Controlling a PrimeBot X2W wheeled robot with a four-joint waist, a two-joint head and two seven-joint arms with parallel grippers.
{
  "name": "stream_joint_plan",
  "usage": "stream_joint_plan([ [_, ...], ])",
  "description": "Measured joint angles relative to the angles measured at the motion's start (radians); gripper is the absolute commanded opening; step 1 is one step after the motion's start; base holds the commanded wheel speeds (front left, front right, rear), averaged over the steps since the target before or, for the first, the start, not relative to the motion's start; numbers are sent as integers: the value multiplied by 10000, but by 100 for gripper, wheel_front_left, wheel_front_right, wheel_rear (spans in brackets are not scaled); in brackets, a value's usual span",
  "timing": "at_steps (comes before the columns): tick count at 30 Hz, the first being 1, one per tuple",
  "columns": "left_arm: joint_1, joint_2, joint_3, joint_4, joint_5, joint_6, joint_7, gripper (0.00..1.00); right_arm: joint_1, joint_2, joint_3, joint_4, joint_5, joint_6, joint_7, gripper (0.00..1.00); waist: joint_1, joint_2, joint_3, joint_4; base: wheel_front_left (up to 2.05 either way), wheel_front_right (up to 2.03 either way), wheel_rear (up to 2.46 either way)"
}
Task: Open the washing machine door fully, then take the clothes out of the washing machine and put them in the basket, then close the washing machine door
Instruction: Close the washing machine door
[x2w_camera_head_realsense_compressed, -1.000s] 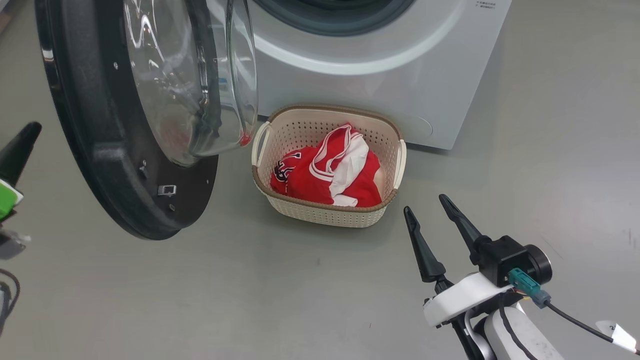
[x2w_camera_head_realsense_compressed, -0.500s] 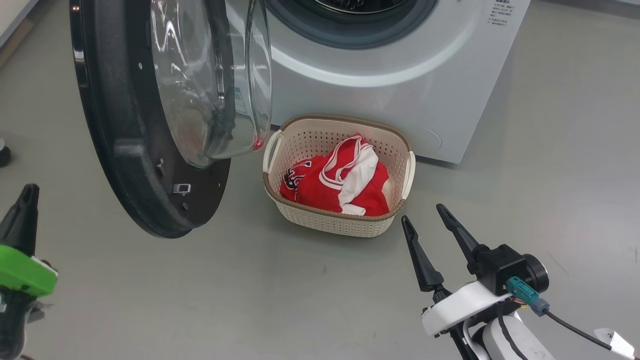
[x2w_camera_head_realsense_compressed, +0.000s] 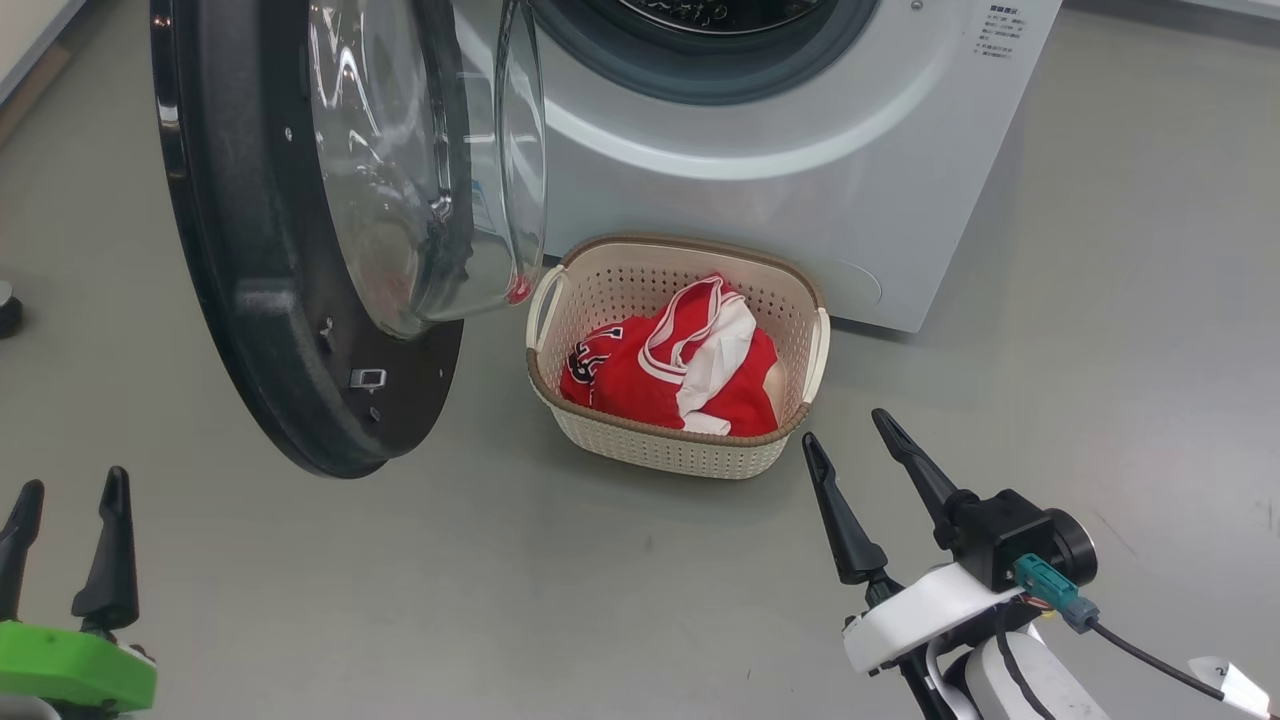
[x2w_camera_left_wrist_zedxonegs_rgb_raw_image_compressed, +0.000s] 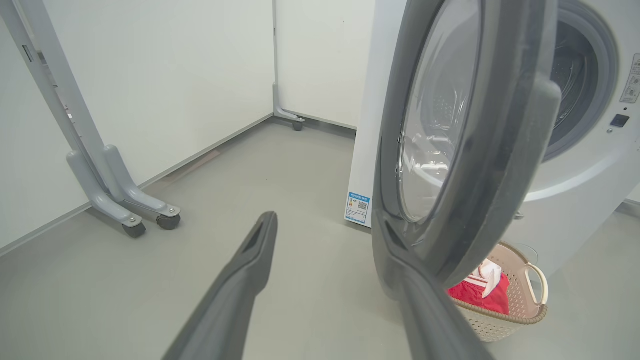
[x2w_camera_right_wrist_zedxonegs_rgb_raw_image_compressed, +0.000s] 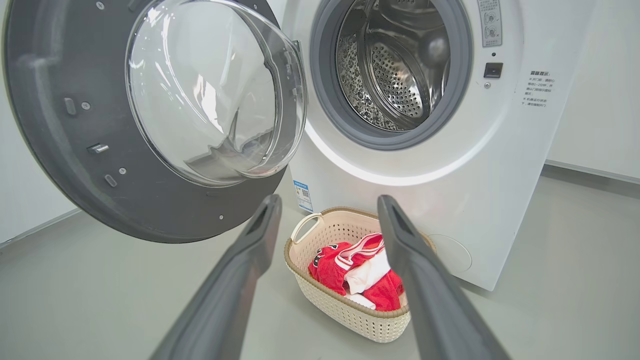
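Clothes (x2w_camera_head_realsense_compressed: 650, 375) lie in the basket (x2w_camera_head_realsense_compressed: 650, 452); your left gripper (x2w_camera_head_realsense_compressed: 77, 480), shut a moment ago, now gapes empty like the right gripper (x2w_camera_head_realsense_compressed: 845, 425), so you have only the washing machine door (x2w_camera_head_realsense_compressed: 250, 300) left to close.

clothes (x2w_camera_head_realsense_compressed: 630, 378): red, white trim | basket (x2w_camera_head_realsense_compressed: 660, 455): cream, dotted holes, brown rim | door (x2w_camera_head_realsense_compressed: 240, 300): black rim, clear glass | washing machine (x2w_camera_head_realsense_compressed: 780, 230): white | floor (x2w_camera_head_realsense_compressed: 500, 600): grey

Left gripper (x2w_camera_head_realsense_compressed: 75, 478): fingers now parted, closed earlier; drawn lower in the head view.
Head camera: shifted slightly; scene sits lower.
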Motion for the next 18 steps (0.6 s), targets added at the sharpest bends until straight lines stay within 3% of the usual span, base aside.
stream_joint_plan([
  [8, 146, 8, -443, 339, 479, -2, -1011, 100, 2, 8, -2, -13, 73, 0, 0, 100, 0, 0, -11, -23, 0, 0, 0],
  [18, 147, 4, -548, 660, 662, -31, -1108, 100, 6, 10, 2, -17, 73, 4, 0, 100, 0, 0, -27, -58, 0, 0, 0],
])
